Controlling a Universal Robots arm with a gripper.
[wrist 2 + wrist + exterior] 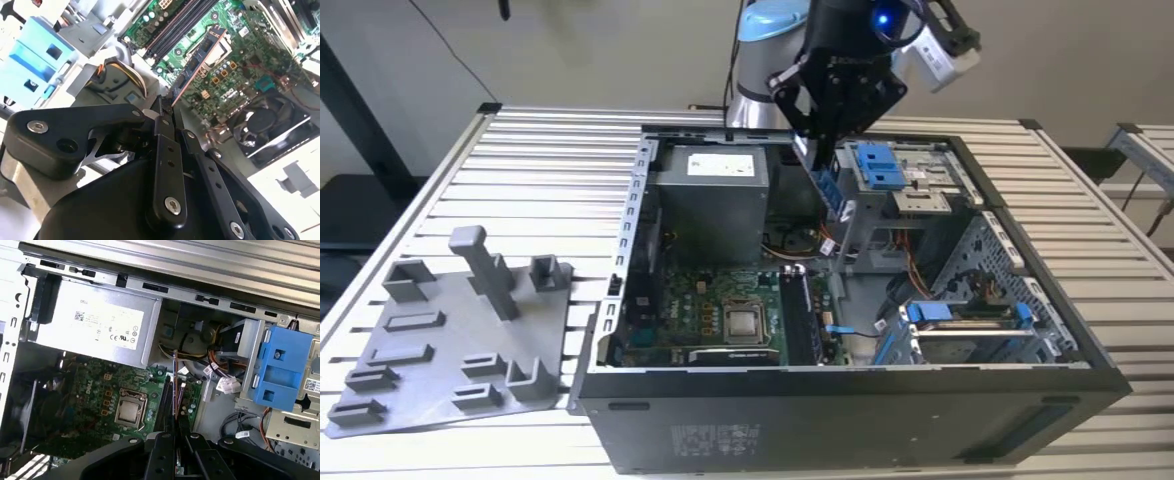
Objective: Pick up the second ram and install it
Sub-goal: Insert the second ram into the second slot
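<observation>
My gripper (822, 148) hangs over the open computer case (854, 400), shut on the second ram (831, 190), which points down from the fingers into the case. In the second wrist view the gripper (165, 114) clamps the ram (200, 55), a long dark stick with black chips, above the green motherboard (250, 65). In the first wrist view the gripper (175, 432) holds the ram (174, 380) edge-on, a thin line over the black memory slots (165, 400). A dark stick (795, 310) stands in the slots beside the processor socket (744, 322).
A grey plastic tray (440, 380) with raised blocks lies on the slatted table at the exterior view's left. Inside the case are the grey power supply (710, 195), blue drive brackets (881, 165), loose cables (220, 385) and a fan (270, 125).
</observation>
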